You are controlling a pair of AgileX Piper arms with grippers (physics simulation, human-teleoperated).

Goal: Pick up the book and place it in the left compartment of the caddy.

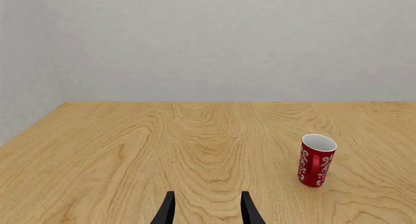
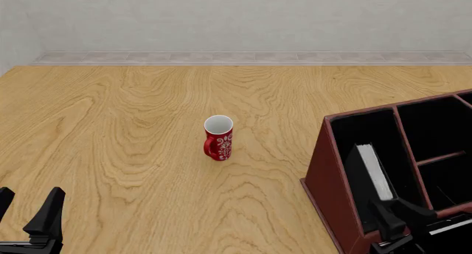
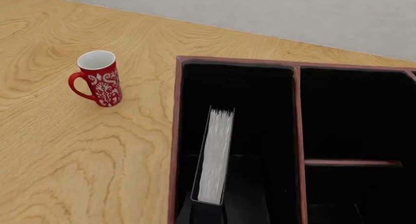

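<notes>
The black book [image 2: 371, 168] stands on edge inside the left compartment [image 2: 361, 133] of the red-brown caddy [image 2: 323, 183], its white page block facing up. My right gripper [image 2: 402, 212] hovers over the near end of that compartment, with its fingers closed on the book's near end. In the right wrist view the book [image 3: 215, 153] leans slightly in the left compartment [image 3: 256, 112] of the caddy [image 3: 175, 136]; the fingers are lost against the black lining. My left gripper [image 2: 28, 205] stands open at the near left, fingers [image 1: 167, 212] empty.
A red mug [image 2: 218, 139] with white patterns stands upright mid-table, left of the caddy, also seen as the mug [image 1: 316, 160] and the mug [image 3: 99, 79]. The caddy's right side holds smaller slots split by a crossbar [image 3: 351, 162]. A grey wall bounds the far table edge.
</notes>
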